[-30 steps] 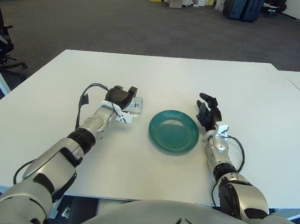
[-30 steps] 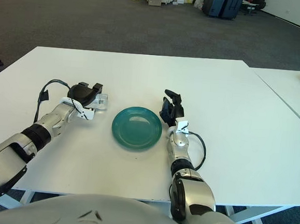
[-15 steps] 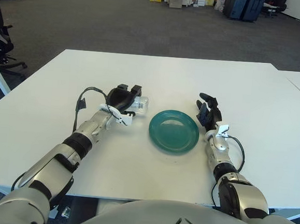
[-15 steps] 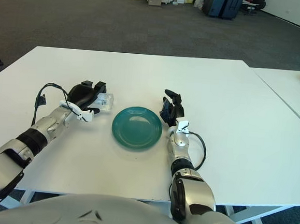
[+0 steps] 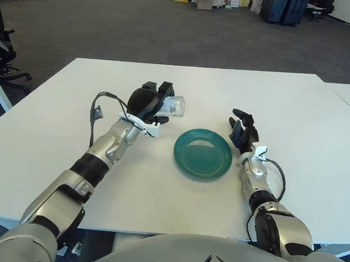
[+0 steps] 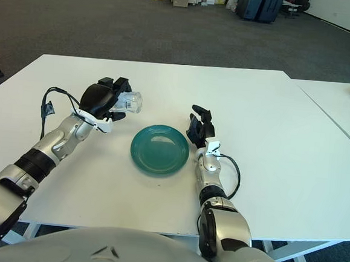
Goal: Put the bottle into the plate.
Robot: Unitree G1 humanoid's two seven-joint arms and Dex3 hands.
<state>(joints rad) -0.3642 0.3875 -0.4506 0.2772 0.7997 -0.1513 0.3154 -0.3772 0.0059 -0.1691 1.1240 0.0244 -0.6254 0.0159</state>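
The left hand (image 5: 146, 101) is gripping the bottle (image 5: 173, 106) in its fingers above the counter (image 5: 158, 184), short of the empty plate (image 5: 203, 152), while the right hand (image 5: 243, 131) is resting open beside it

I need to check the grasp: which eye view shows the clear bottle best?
The right eye view: the clear bottle pokes out sideways from the left hand, lifted off the table. The left eye view shows much the same, fingers covering its neck end.

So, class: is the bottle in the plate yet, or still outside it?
Outside. The left hand holds the clear bottle lying sideways, left of and beyond the green plate, which is empty. The right hand rests beside the plate.
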